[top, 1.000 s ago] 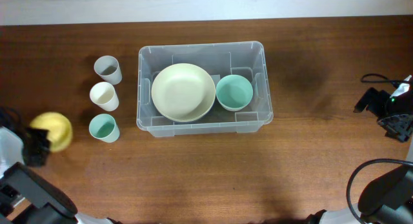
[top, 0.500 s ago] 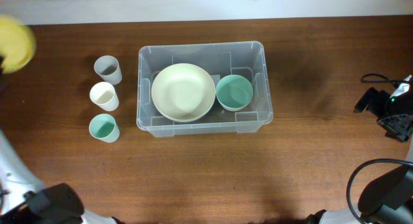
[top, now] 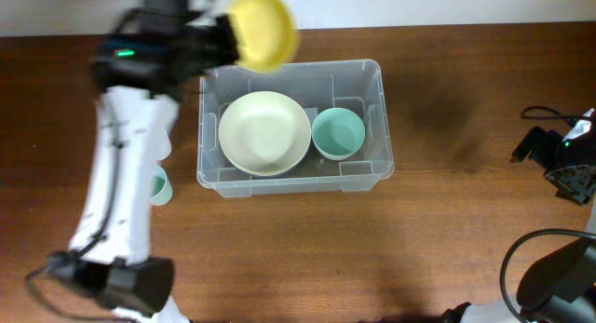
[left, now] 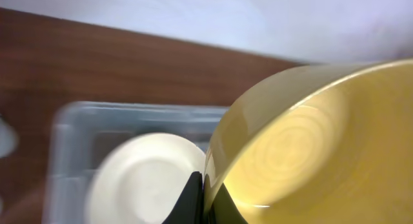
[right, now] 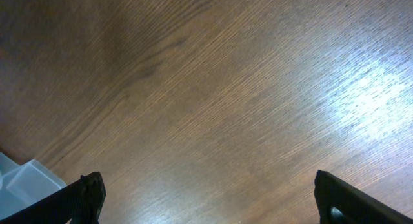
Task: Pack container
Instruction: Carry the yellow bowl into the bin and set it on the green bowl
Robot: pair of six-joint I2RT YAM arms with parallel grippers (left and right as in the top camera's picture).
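Container [top: 375, 127] lies lengthwise left-right, wide bench [top: 456, 230] rightward; left tool [top: 226, 41] clamps bowl [top: 265, 27] over far rim; right tool [right: 206, 198] splayed.

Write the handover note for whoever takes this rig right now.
Left tool: shut on the yellow bowl, held in the air at the container's back edge.
Right tool: open, empty, over bare table at the right.
Done: cream bowl and teal bowl sit in the container.
Left: set the yellow bowl in, then the teal cup left of the container. The left arm hides anything else there.
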